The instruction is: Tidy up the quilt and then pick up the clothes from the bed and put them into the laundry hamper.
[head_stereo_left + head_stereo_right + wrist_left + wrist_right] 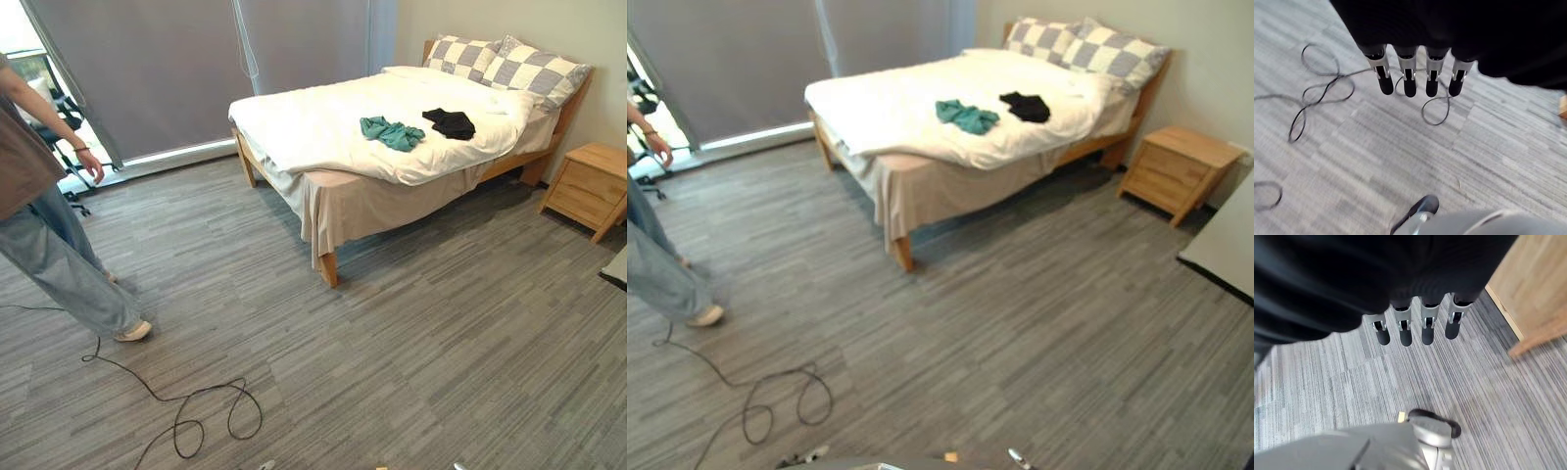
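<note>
A white quilt (323, 122) lies rumpled over the wooden bed (327, 266) across the room, with its edge hanging over the near side. On the quilt sit a crumpled teal garment (392, 132) and, closer to the pillows, a black garment (450, 122). My left hand (1408, 81) hangs over the grey floor, far from the bed, its fingers straight and holding nothing. My right hand (1404, 330) also hangs open over the floor, beside a light wooden piece of furniture (1533, 289).
A person (49, 235) in jeans stands at the left by the curtained window (157, 69). Checkered pillows (509, 64) lean at the headboard. A wooden nightstand (588, 186) stands right of the bed. A pale flat surface (1229, 245) juts in at the right edge.
</note>
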{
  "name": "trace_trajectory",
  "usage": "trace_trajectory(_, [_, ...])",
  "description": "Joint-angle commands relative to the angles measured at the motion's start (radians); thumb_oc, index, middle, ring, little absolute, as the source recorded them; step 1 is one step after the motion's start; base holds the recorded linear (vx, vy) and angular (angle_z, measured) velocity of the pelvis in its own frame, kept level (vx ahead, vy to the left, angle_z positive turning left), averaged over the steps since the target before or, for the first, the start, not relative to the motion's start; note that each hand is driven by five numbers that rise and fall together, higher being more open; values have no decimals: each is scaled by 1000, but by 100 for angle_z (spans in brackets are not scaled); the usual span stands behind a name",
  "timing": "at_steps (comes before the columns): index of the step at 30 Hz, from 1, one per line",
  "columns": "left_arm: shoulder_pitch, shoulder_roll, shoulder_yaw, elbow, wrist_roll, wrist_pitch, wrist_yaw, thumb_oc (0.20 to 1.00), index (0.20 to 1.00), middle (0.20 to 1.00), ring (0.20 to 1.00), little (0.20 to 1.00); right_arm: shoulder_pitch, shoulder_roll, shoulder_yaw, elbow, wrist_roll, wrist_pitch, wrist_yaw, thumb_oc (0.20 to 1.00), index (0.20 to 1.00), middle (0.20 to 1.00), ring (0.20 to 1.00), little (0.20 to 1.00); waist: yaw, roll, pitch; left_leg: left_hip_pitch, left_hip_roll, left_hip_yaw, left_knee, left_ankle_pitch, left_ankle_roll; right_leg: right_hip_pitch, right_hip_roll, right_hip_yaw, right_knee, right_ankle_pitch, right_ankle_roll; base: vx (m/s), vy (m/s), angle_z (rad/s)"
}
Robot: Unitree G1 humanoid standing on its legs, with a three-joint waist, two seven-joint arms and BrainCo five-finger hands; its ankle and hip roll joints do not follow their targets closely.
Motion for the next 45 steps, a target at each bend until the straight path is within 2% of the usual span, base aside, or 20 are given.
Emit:
trace_trajectory(1, [-113,2,-13,23,53,-21,30,1000,1000,1000,1000,1000,-101,2,4,26,-15,-16,-21,1000,1000,1000,1000,1000,-8,-22,128,106,51,2,-98,-38,-69,191,-64,-30,-325,43,152,26,-7,-5])
trace_trajectory(19, [-141,13,-13,5,28,-17,37,1000,1000,1000,1000,1000,-122,-9,-10,31,-14,-5,-29,1000,1000,1000,1000,1000,12,-47,192,64,36,23,-90,-55,-44,133,-77,-34,-280,27,170,67,48,-4])
trace_trajectory(21, [-148,33,10,-8,-1,-17,38,1000,1000,1000,1000,1000,-126,-6,-39,23,15,-7,-26,1000,1000,1000,1000,1000,29,-46,206,74,42,42,-97,-74,-19,-4,-90,-64,12,48,241,81,122,-8])
trace_trajectory(22, [-148,33,10,-8,-1,-17,38,1000,1000,1000,1000,1000,-126,-5,-39,23,15,-7,-26,1000,1000,1000,1000,1000,31,-48,205,73,39,44,-97,-74,-18,-11,-93,-61,22,43,242,78,107,-18])
trace_trajectory(23, [-146,31,20,-10,-14,-13,43,1000,1000,1000,1000,1000,-131,-8,-45,26,14,-1,-25,1000,1000,1000,1000,1000,29,-38,226,103,43,58,-98,-86,-10,-77,-118,-89,166,94,283,43,65,-21])
trace_trajectory(24, [-146,31,20,-9,-14,-13,43,1000,1000,1000,1000,1000,-132,-8,-45,26,14,-1,-25,1000,1000,1000,1000,1000,30,-38,223,99,44,59,-98,-85,-10,-81,-117,-87,164,96,282,202,126,-27])
trace_trajectory(25, [-146,38,27,-6,-24,-11,48,1000,1000,1000,1000,1000,-133,-2,-60,23,29,-2,-27,1000,1000,1000,1000,1000,12,-12,241,148,69,53,-98,-99,-14,-174,-124,-112,329,149,289,277,69,-23])
trace_trajectory(26, [-146,42,29,-4,-24,-11,48,1000,1000,1000,1000,1000,-129,1,-68,20,36,-4,-25,1000,1000,1000,1000,1000,4,-7,242,168,71,46,-98,-107,-16,-195,-130,-126,342,138,285,466,58,-8])
trace_trajectory(29, [-156,50,26,5,-14,-15,40,1000,1000,1000,1000,1000,-99,7,-81,12,67,-11,-25,1000,1000,1000,1000,1000,-41,-24,243,210,49,18,-98,-148,-38,-185,-109,-139,78,90,238,447,-47,16])
trace_trajectory(31, [-177,54,18,29,37,-7,40,1000,1000,1000,1000,1000,-87,11,-89,6,72,-11,-27,1000,1000,1000,1000,1000,-92,-33,234,263,42,-10,-98,-202,-70,-216,-110,-83,-228,144,247,653,-139,53])
trace_trajectory(34, [-178,45,6,48,69,-13,34,1000,1000,1000,1000,1000,-75,7,-93,20,72,-9,-24,1000,1000,1000,1000,1000,-117,-20,226,316,47,-17,-98,-238,-81,-217,-101,-38,-268,166,249,561,-115,47])
trace_trajectory(35, [-171,40,5,47,73,-15,33,1000,1000,1000,1000,1000,-65,1,-94,28,67,-8,-20,1000,1000,1000,1000,1000,-124,-10,219,349,52,-27,-98,-227,-85,-212,-87,-22,-250,177,237,830,-238,46])
trace_trajectory(36, [-167,32,-4,38,68,-19,30,1000,1000,1000,1000,1000,-64,-20,-95,42,60,-7,-17,1000,1000,1000,1000,1000,-139,18,213,332,83,-38,52,-142,-114,-176,-54,-20,-232,176,198,617,-194,31])
trace_trajectory(37, [-167,33,-4,38,68,-19,30,1000,1000,1000,1000,1000,-64,-20,-95,42,60,-7,-17,1000,1000,1000,1000,1000,-140,16,212,329,81,-39,52,-140,-114,-178,-56,-20,-233,177,198,716,-380,28])
trace_trajectory(38, [-173,34,-5,23,46,-16,28,1000,1000,1000,1000,1000,-70,-36,-88,49,50,-3,-20,1000,1000,1000,1000,1000,-130,14,230,200,106,-49,358,29,-154,-89,-49,-47,-252,152,149,312,-237,25])
trace_trajectory(39, [-174,34,-5,23,46,-16,28,1000,1000,1000,1000,1000,-70,-35,-88,49,50,-3,-20,1000,1000,1000,1000,1000,-132,12,228,196,104,-51,358,30,-154,-91,-52,-48,-253,153,149,446,-366,25])
trace_trajectory(40, [-184,41,-10,-2,35,-14,33,1000,1000,1000,1000,1000,-74,-47,-88,40,48,-4,-24,1000,1000,1000,1000,1000,-117,-6,251,109,114,-53,538,95,-162,-44,-62,-60,-264,139,121,402,-343,10])
trace_trajectory(41, [-203,49,-12,-13,21,-7,52,1000,1000,1000,1000,1000,-98,-66,-82,32,46,-1,-37,1000,1000,1000,1000,1000,-94,-51,268,0,143,21,687,82,-134,23,-88,-63,-294,108,93,403,-337,-10])
trace_trajectory(42, [-204,49,-13,-13,21,-7,52,1000,1000,1000,1000,1000,-98,-66,-82,32,46,-1,-37,1000,1000,1000,1000,1000,-93,-48,271,-2,148,20,696,77,-134,25,-83,-63,-295,108,93,634,-267,-9])
trace_trajectory(45, [-205,40,4,-17,6,-6,71,1000,1000,1000,1000,1000,-119,-86,-76,26,28,2,-48,1000,1000,1000,1000,1000,-56,-64,269,-114,164,141,611,6,-126,128,-93,-62,-327,55,98,487,-11,-3])
